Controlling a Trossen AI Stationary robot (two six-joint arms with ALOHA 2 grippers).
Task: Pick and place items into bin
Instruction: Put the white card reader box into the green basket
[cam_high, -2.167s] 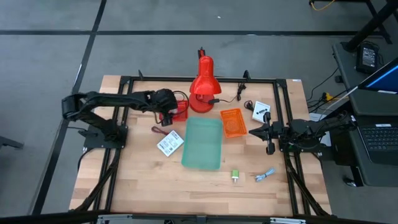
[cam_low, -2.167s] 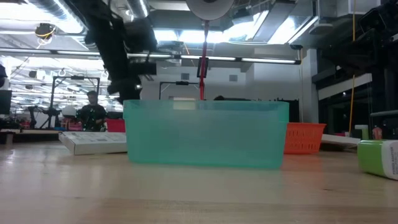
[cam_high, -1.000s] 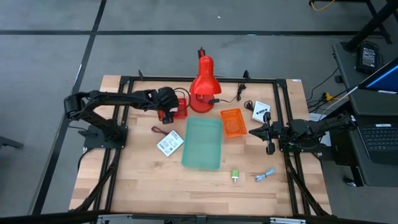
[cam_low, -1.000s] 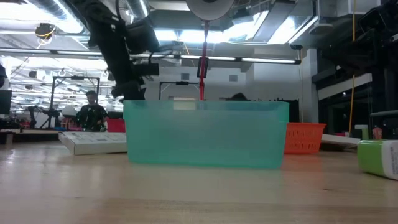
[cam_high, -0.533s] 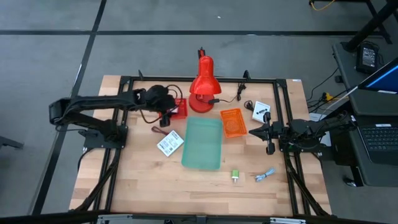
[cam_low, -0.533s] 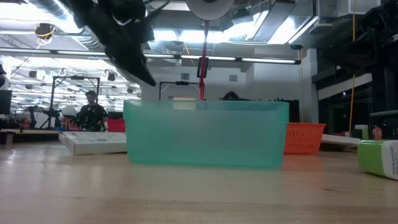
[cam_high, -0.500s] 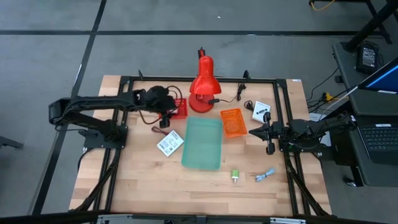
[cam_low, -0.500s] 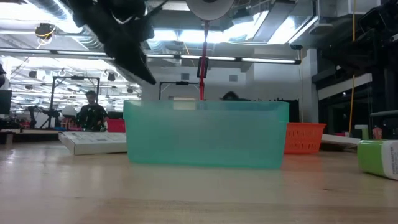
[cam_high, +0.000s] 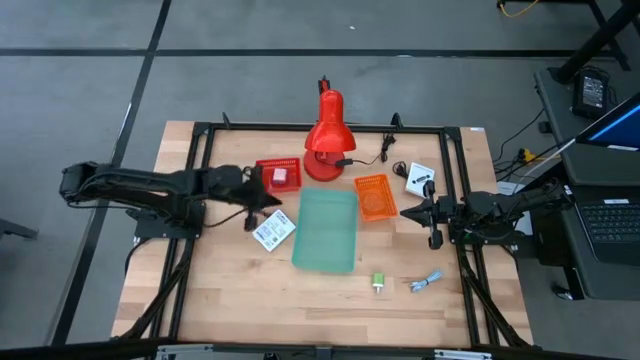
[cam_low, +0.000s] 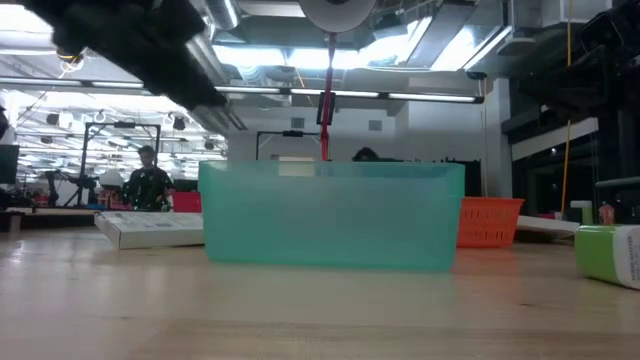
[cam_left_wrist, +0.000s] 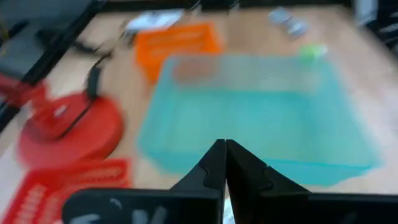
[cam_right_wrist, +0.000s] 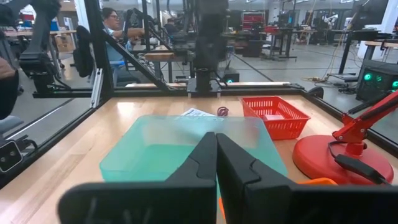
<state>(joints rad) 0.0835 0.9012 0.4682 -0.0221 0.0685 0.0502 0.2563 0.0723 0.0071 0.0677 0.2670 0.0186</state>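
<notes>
Evidently the left gripper (cam_high: 262, 203) is between targets: it hangs over the bare wood just beside the red basket (cam_high: 278, 175) and the near corner of the teal bin (cam_high: 327, 232). Its fingers are pressed tip to tip in the left wrist view, with nothing between them. The closest loose item is the white card (cam_high: 272, 232), lying flat against the bin's left side, with what looks like the dark coiled cable (cam_high: 250, 222) just beside it. The pink cube (cam_high: 281, 175) sits inside the red basket. To do the next pick well, the left arm would likely need to spread its fingers before dropping. It should take the flat card by an edge instead of pressing down on its face, then lift clear of the bin wall before crossing over it. The green block (cam_high: 379, 283) and bundled blue-white cable (cam_high: 427, 283) lie near the front edge. The white packet (cam_high: 420, 176) lies at the back right, closer to the right gripper (cam_high: 408, 211), which waits beside the orange basket (cam_high: 373, 196) with its fingers closed and empty. Compared with two seconds ago, the left gripper has left the red basket, which it was covering, and drawn back toward its base. That uncovers the pink cube, while everything else on the table is unmoved.
</notes>
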